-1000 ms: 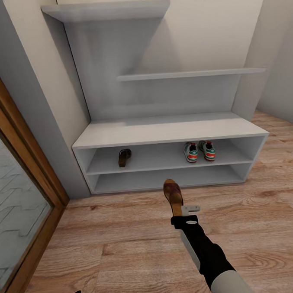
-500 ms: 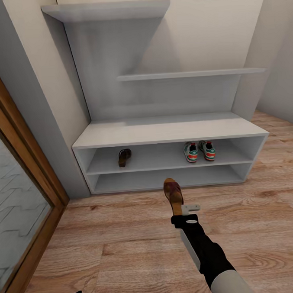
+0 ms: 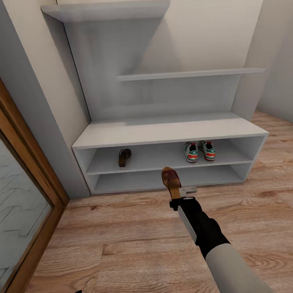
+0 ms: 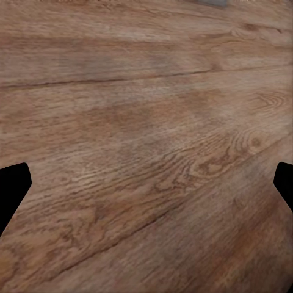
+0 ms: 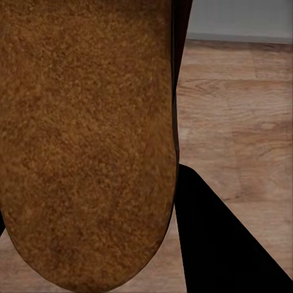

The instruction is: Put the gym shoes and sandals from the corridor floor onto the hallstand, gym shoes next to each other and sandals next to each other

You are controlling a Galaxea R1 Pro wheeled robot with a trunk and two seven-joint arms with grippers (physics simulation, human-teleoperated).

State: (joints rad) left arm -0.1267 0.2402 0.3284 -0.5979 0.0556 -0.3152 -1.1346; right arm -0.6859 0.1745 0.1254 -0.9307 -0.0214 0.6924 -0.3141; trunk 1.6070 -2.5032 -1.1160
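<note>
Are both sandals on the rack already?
No: one sandal sits on the hallstand shelf, while the right gripper holds the other sandal above the floor.

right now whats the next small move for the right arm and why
Probably keep reaching forward and left, toward the upper low shelf. The right gripper holds a sandal short of the hallstand, and its mate sits at that shelf's left, apart from the gym shoes.

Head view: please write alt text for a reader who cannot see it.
The right gripper holds a brown sandal above the wood floor, in front of a light-grey shoe rack. On the rack's upper low shelf, the other sandal stands at the left and two gym shoes sit side by side at the right.
</note>
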